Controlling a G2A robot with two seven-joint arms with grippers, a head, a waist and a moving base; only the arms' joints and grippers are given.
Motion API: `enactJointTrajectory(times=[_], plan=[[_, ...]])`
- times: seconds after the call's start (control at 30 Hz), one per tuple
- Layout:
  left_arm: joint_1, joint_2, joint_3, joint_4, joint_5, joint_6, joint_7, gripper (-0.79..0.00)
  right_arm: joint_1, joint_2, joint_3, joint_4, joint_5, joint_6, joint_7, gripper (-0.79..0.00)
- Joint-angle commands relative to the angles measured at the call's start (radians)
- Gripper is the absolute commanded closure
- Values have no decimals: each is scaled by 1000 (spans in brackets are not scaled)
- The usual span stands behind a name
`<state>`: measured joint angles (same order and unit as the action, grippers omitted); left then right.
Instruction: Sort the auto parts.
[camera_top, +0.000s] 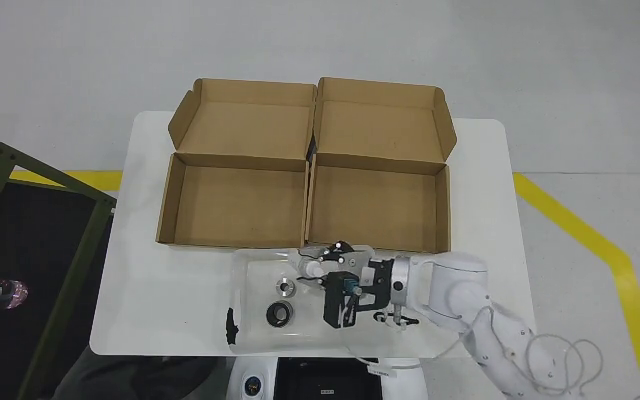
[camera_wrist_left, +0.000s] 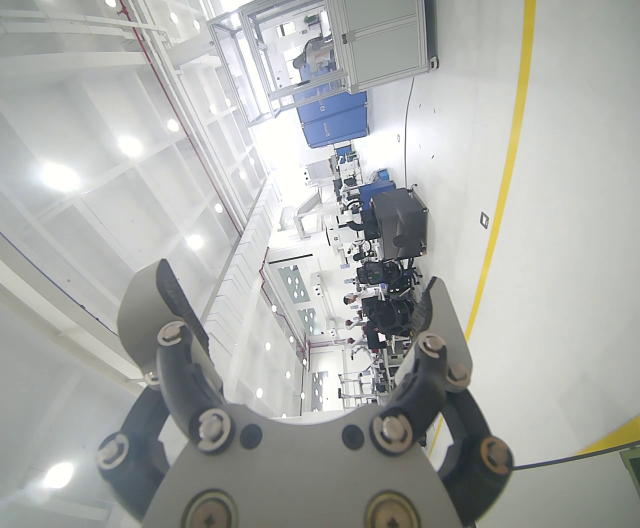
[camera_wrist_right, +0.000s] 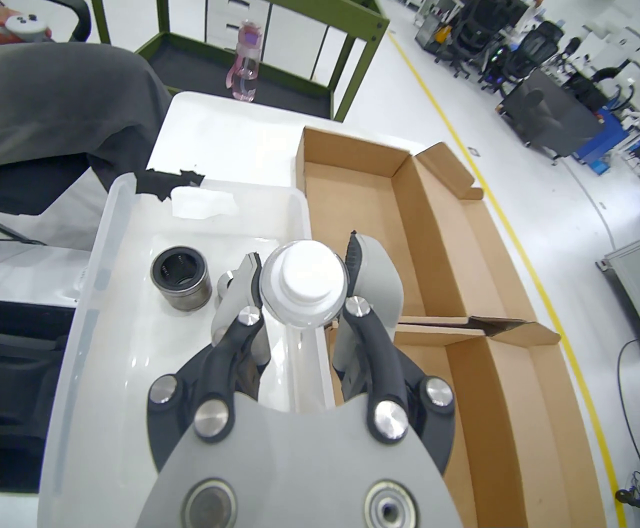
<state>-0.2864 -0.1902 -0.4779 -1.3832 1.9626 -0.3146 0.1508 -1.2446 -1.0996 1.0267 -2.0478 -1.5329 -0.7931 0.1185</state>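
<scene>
Our right gripper (camera_wrist_right: 302, 260) clamps the white round part (camera_wrist_right: 304, 287) just above the clear tray (camera_wrist_right: 97, 260), likely lifted for carrying to the boxes (camera_wrist_right: 440, 260) beside it. Our left gripper (camera_wrist_left: 300, 275) gapes wide, empty.

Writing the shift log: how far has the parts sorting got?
Nothing looks sorted: one cardboard box and the other box are both empty. In hand: the right gripper is shut on a white round part over the clear bin. Left: that part, plus the black bearing and a small metal piece lying in the bin.
</scene>
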Motion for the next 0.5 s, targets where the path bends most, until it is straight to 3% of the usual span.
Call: enactJointTrajectory(times=[0.0, 0.47], plan=[[0, 0, 0, 0, 0, 0, 0, -785, -7, 2, 11, -7, -27, 21, -47, 0], [0, 0, 0, 0, 0, 0, 0, -785, -36, 10, 98, -33, -57, 143, -220, 0]])
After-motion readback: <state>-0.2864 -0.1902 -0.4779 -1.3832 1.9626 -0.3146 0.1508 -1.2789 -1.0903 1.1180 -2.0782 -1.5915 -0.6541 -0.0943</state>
